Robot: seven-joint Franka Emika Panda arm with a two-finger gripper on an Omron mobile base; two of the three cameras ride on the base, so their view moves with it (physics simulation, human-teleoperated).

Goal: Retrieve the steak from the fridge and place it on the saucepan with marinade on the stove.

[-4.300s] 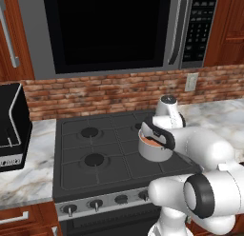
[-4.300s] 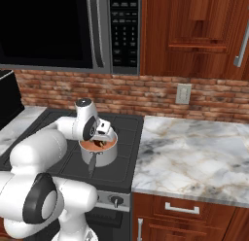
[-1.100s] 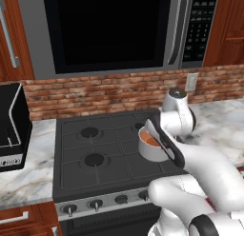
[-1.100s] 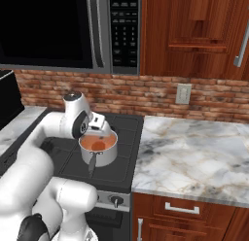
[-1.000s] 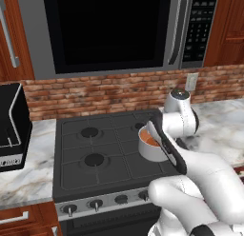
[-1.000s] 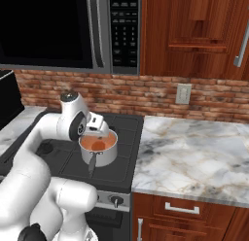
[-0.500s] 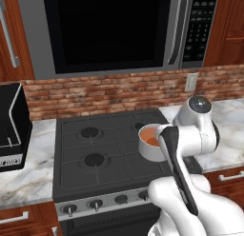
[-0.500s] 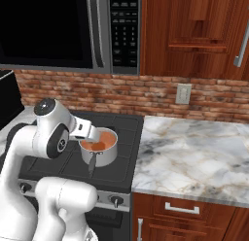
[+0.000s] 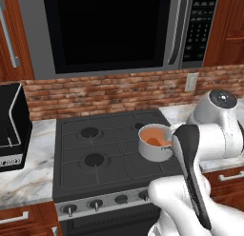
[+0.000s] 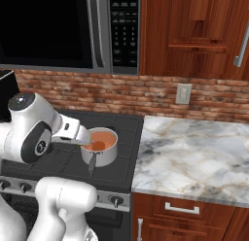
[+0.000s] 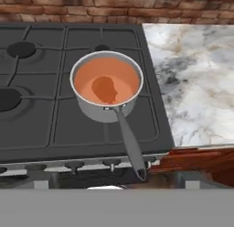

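The steel saucepan stands on the front right burner of the dark stove, its long handle pointing toward the stove's front. Orange-pink marinade fills it. The steak lies sunk in the marinade as a darker red-brown patch. My gripper is pulled back above and in front of the saucepan, open, with nothing in it; its fingers are too small to make out. The fridge is out of view.
A marble counter runs right of the stove, with wooden drawers below. A black microwave hangs above the cooktop against the brick wall. A black appliance sits on the counter to the left. Knobs line the stove's front strip.
My arm has swung back from over the saucepan toward the base, its elbow now large in both base views. The steak stays in the marinade; the saucepan has not moved.
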